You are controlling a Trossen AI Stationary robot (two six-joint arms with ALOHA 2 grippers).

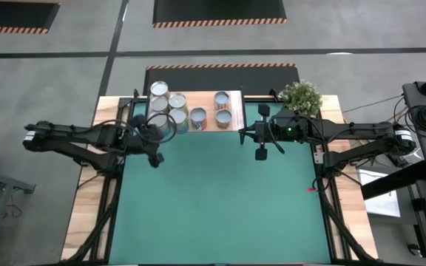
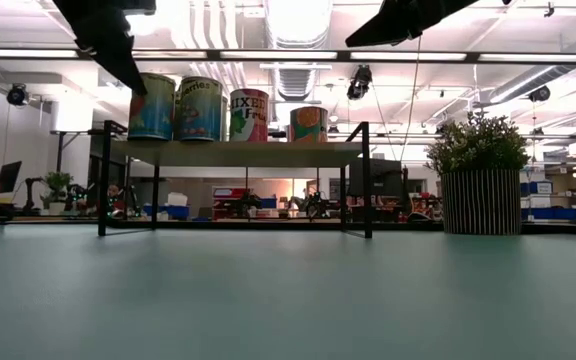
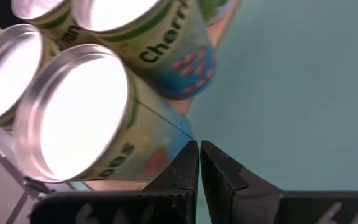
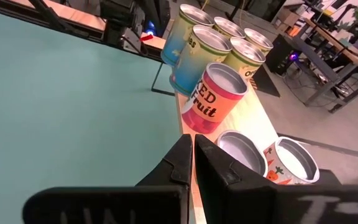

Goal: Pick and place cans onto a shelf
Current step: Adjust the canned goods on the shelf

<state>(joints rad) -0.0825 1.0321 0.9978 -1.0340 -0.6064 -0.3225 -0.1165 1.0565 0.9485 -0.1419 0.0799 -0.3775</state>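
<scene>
Beside closed left claw: cans on shelf.

On the green worktop stands the shelf, a flat board on thin black legs. Four cans stand upright in a row on it: two with teal and yellow labels, one red, one orange. To the right of the shelf is a potted plant in a ribbed pot. Two dark arms enter from above, one before the leftmost can, one at the upper right.
</scene>
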